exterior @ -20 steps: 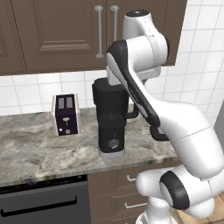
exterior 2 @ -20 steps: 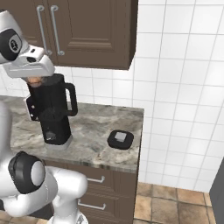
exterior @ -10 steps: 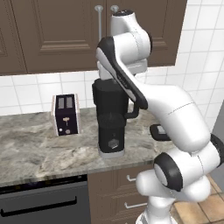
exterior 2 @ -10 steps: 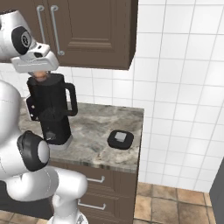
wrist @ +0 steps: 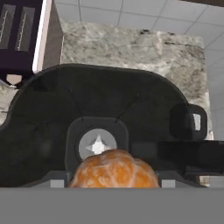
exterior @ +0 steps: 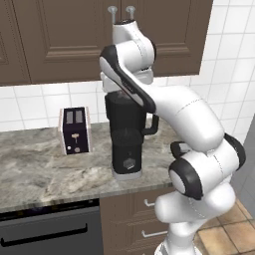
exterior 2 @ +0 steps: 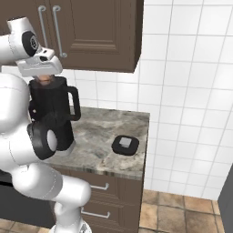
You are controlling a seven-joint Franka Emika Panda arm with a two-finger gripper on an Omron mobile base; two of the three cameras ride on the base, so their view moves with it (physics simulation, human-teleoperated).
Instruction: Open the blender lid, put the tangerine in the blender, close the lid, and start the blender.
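The blender (exterior: 127,137) stands on the counter with its jug open at the top. In the hand view I look straight down into the jug (wrist: 131,100), its blade hub in the middle. My gripper (wrist: 113,183) hangs just above the jug mouth, shut on the tangerine (wrist: 113,168), a small orange fruit. From the right base view the tangerine (exterior 2: 44,79) peeks out under the hand, right over the blender (exterior 2: 54,111). The blender lid (exterior 2: 125,144) lies flat on the counter to the jug's right, grey cap up, also seen as the blender lid (wrist: 195,122).
A two-slot toaster (exterior: 74,130) stands left of the blender on the marble counter (exterior: 40,174). Brown wall cabinets (exterior: 60,35) hang close above the arm. The counter ends at a tiled wall (exterior 2: 191,100) on the right.
The arm's upper links have swung to the left. The hand with the tangerine has moved over the jug mouth. The lid has not moved.
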